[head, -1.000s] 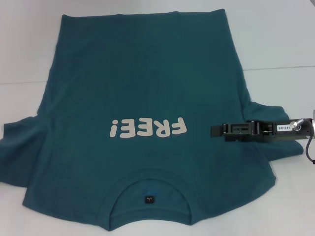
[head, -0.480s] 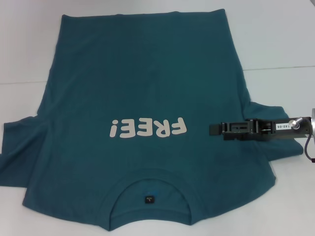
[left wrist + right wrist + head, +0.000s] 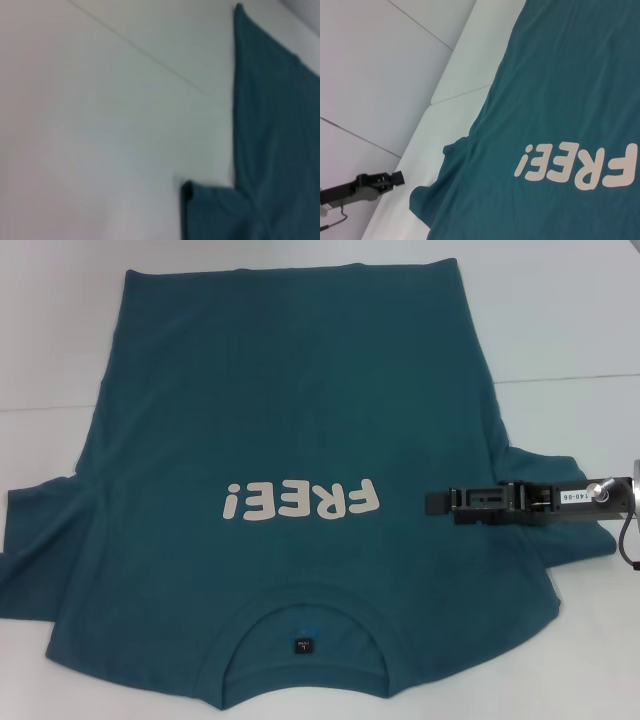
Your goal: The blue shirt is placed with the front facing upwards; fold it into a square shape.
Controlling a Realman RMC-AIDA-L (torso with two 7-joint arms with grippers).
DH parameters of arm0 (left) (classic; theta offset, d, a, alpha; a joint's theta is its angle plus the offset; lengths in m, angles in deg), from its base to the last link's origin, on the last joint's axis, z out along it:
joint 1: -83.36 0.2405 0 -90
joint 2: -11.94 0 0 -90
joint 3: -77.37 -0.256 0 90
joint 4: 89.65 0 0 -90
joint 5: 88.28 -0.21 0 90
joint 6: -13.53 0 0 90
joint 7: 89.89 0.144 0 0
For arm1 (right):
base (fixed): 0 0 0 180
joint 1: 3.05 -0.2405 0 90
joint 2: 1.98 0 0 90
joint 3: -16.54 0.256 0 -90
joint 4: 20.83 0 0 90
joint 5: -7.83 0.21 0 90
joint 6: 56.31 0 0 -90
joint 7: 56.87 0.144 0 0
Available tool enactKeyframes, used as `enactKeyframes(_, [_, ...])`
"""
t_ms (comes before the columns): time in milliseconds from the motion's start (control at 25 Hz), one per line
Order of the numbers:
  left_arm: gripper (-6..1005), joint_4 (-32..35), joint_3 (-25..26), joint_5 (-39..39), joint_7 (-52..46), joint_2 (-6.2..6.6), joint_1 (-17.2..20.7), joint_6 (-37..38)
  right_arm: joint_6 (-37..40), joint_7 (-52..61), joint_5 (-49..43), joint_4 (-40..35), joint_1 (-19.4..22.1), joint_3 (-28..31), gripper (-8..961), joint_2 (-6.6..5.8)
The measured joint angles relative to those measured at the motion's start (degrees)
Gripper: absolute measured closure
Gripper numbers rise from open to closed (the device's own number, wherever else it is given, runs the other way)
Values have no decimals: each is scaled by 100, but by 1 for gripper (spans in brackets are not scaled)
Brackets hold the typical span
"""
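A: Teal cotton blue shirt (image 3: 290,420): spread flat on white table (image 3: 570,320), lettering up, collar nearest the robot, ready for folding.

B: Right gripper (image 3: 432,503): above right sleeve, fingers wide open. Left gripper (image 3: 399,177): beside left sleeve, nearly closed.

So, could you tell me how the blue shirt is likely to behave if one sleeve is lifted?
The blue shirt lies flat with soft wrinkles at its sleeves, so it is probably limp and would drape from a grip. It looks thin, so likely light. The right gripper hovers over its sleeve side; pushing would probably bunch the cloth rather than slide it.
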Motion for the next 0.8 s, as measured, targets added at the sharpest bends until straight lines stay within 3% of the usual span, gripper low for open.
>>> enactKeyframes(240, [658, -17, -56, -60, -49, -34, 49, -8, -9, 0, 0, 0, -16, 0, 41, 0])
enactKeyframes(640, [442, -156, -70, -61, -39, -34, 45, -22, -10, 0, 0, 0, -3, 0, 41, 0])
enactKeyframes(800, [286, -269, -72, -91, -6, -37, 14, -53, -11, 0, 0, 0, 6, 0, 41, 0])
